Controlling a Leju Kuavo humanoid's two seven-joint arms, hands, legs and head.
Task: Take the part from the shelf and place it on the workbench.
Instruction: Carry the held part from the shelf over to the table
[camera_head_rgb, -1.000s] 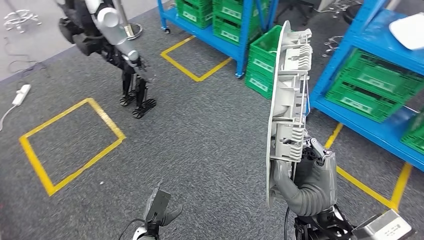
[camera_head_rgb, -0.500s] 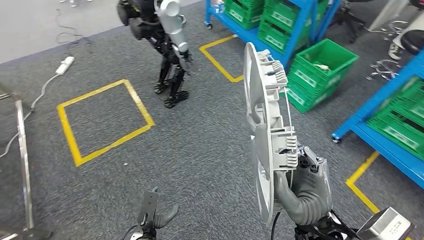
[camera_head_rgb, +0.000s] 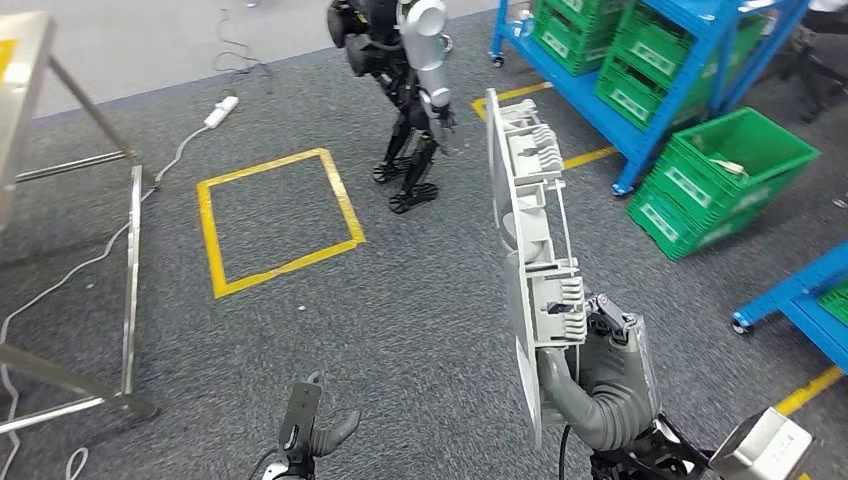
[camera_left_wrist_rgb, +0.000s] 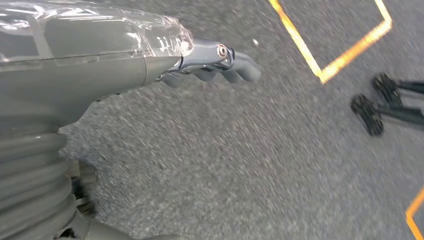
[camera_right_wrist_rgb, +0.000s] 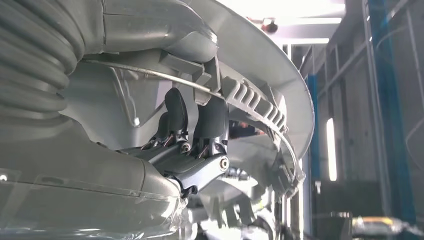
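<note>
Low in my head view, my left hand (camera_head_rgb: 312, 432) hangs over the grey carpet (camera_head_rgb: 420, 300) with nothing in it; at the left wrist its fingers (camera_left_wrist_rgb: 220, 70) look curled in together, free of any object. Beside it on my right, my right hand (camera_head_rgb: 605, 385) is clamped on the part (camera_head_rgb: 530, 250), a long pale-grey plastic panel held upright on edge, its ribbed clips facing right. The grip is at the panel's lower end, thumb wrapped across the inner face. From the right wrist I see the dark fingers (camera_right_wrist_rgb: 192, 120) pressed against the part's ribbed inner side, next to a thin wire running along it. The part is in the air above the floor, touching only that hand.

Further out on the left, steel table legs (camera_head_rgb: 130, 260) stand on the carpet, with a white cable trailing past them. Beyond my left hand a yellow taped square (camera_head_rgb: 275, 215) marks the floor. To the right, a green crate (camera_head_rgb: 735, 175) sits on the carpet just beside a blue shelf (camera_head_rgb: 650, 95) loaded with more green crates. Farther back, near the square's far corner, another robot (camera_head_rgb: 405, 90) stands on black feet, one silver arm hanging. A white power strip (camera_head_rgb: 222, 110) lies at the carpet's far edge.
</note>
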